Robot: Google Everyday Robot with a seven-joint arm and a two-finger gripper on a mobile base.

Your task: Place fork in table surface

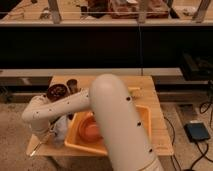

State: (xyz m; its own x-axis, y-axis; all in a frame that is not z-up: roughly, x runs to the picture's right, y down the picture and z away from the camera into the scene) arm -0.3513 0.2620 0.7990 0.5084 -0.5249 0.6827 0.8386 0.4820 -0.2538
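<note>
Claw [54, 131] closed at table surface [156, 107] front-left corner; fork [41, 144] slants just below-left.

No legible text, label, brand or number anywhere — nothing readable at all

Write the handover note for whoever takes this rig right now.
End effector: shut, low over the table's front-left corner, apparently gripping the fork.
Fork: slanted, lower end near the table's front-left edge, left of the yellow tub and outside it.
Done: fork apparently in the grip.
Left: lay the fork flat on the table surface, open the end effector, pull the arm back.
</note>
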